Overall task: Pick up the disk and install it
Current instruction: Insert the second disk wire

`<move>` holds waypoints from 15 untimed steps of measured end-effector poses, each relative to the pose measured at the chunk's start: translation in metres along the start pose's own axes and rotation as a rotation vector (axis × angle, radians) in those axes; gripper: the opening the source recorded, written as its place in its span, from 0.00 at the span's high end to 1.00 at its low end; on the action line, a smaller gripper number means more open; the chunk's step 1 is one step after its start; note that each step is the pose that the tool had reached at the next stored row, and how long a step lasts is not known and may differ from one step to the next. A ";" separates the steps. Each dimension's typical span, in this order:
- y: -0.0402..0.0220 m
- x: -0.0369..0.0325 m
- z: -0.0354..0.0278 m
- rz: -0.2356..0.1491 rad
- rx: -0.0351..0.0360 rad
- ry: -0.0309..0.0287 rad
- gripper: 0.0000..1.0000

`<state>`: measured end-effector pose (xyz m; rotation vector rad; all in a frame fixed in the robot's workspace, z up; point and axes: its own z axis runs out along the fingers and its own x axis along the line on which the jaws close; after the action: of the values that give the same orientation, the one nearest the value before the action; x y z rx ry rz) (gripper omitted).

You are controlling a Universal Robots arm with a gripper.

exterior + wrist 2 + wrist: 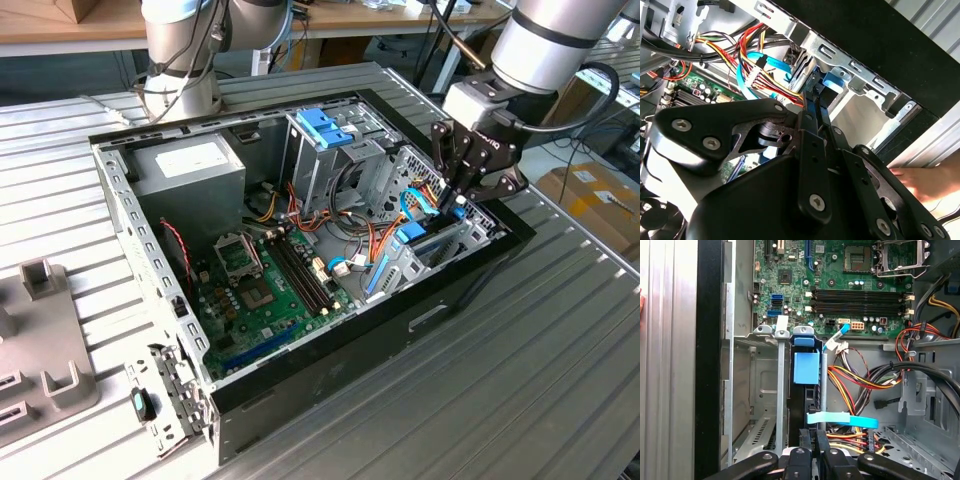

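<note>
mostly hidden disk (pixel 806 367) in bay, tool (pixel 478 190) above

A ribbed metal surface (pixel 560 330) of long parallel slats runs to every edge but the top in the exterior view, lit bright and even from above. Behind its far edge stands a wooden workbench (pixel 60 25) with a cardboard box (pixel 75 8) on top. Beyond the surface's edge at the exterior view's right, more cardboard boxes (pixel 590 195) sit lower down. Grey moulded fixtures (pixel 45 340) lie near the surface's edge at the exterior view's left.
</note>
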<state>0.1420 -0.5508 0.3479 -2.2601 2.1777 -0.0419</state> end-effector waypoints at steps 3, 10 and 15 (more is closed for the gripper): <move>0.0000 0.0000 0.0003 0.000 0.0000 0.0000 0.84; 0.0003 0.0000 0.0009 0.000 0.0000 -0.0001 0.84; 0.0006 0.0000 0.0028 0.000 0.0000 0.0000 0.84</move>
<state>0.1414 -0.5508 0.3451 -2.2601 2.1777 -0.0418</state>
